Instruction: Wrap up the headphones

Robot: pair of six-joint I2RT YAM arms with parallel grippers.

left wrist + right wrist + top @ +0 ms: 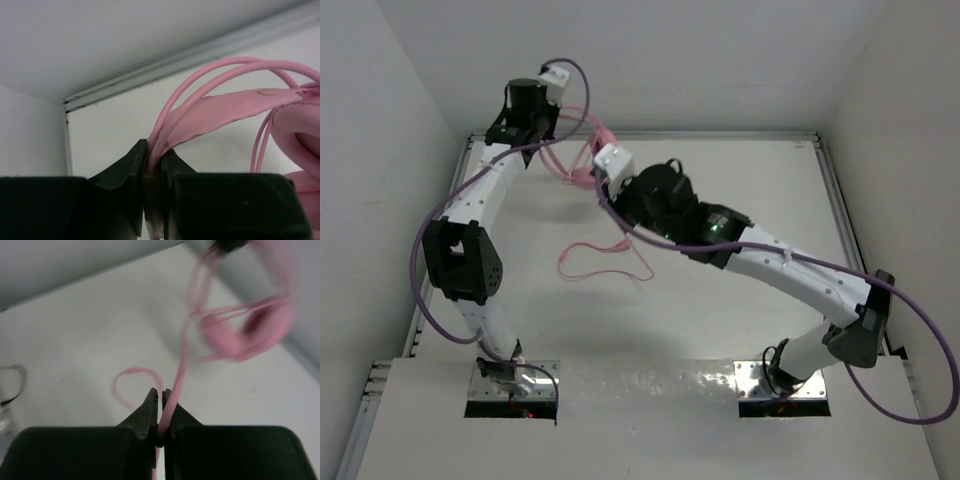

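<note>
Pinching the headband (pixel 220 112) of the headphones (pixel 300 135) in the tightly closed left gripper (pixel 152 165) and their thin cord (pixel 181 365) in the tightly closed right gripper (pixel 161 405), aloft near the table's (pixel 740 190) far-left corner, with slack looped on its surface toward the left edge.

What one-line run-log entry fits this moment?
left hand: shut on headphones headband | right hand: shut on cord | cord slack: on table

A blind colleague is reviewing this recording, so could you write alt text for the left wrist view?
The left gripper, shut, pinches the headband of the pink headphones. The headband arches up and right toward an earcup at the right edge. Behind lie a white table and a pale wall.
</note>
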